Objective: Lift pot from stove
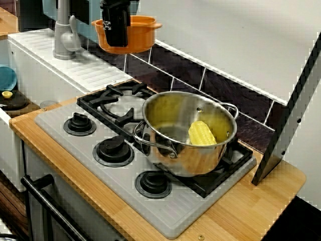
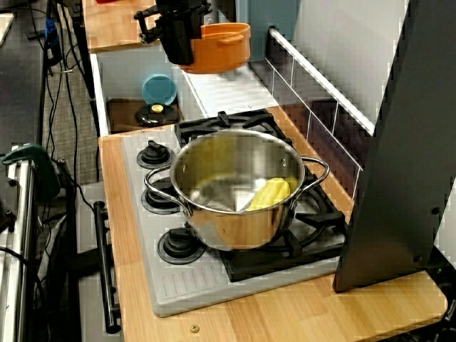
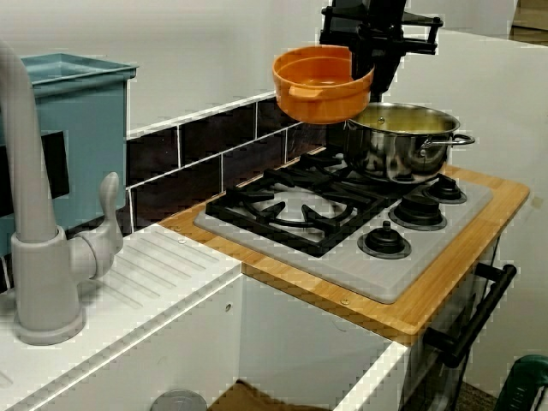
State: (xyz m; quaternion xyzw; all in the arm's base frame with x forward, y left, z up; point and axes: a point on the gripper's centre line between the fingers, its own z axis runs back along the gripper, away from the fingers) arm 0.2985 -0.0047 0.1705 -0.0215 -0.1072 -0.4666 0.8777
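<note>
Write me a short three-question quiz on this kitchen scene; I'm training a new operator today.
1. True or false: the orange pot rests on the stove.
2. What lies inside the steel pot? A) corn cob B) spoon C) nothing
3. What holds the orange pot?

Key:
1. False; it hangs clear above the stove.
2. A, a yellow corn cob.
3. The gripper, clamped on its rim.

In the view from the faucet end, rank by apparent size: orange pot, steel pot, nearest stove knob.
1. Orange pot and steel pot: they look about equal; the orange one, held by the tool, may be nearer the camera, so unranked.
2. Nearest stove knob: clearly smallest.
</note>
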